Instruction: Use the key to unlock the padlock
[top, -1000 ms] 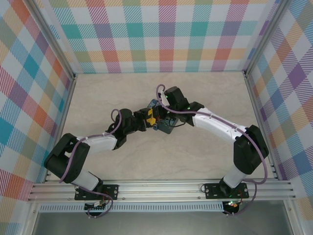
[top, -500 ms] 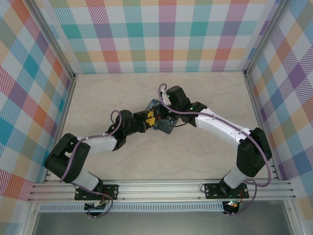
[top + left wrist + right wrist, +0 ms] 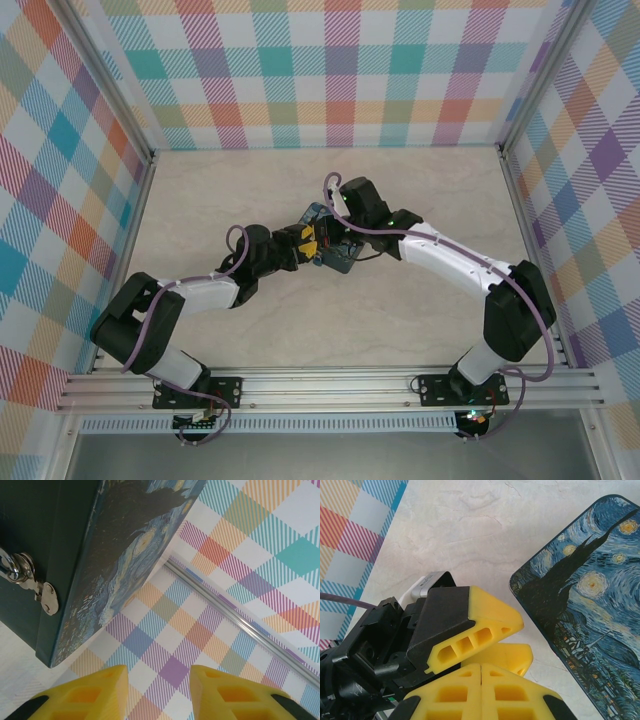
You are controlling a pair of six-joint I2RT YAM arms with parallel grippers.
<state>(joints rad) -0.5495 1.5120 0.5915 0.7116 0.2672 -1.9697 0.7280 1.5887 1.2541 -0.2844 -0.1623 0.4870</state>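
Right arm (image 3: 450, 262) moved, going by the top view. Over the last second its elbow (image 3: 515, 318) dropped toward the lower right of the frame, and we put most of that travel in the first half second. The white forearm link (image 3: 455, 265) now stretches further right and lower across the counter (image 3: 250, 190). The wrist housing (image 3: 360, 198) above the right tool (image 3: 481, 669) slid a touch to the right, near frame centre. The purple cable loop (image 3: 328, 182) on it went along. From half a second ago to now we see just a tiny settle of the elbow back left.
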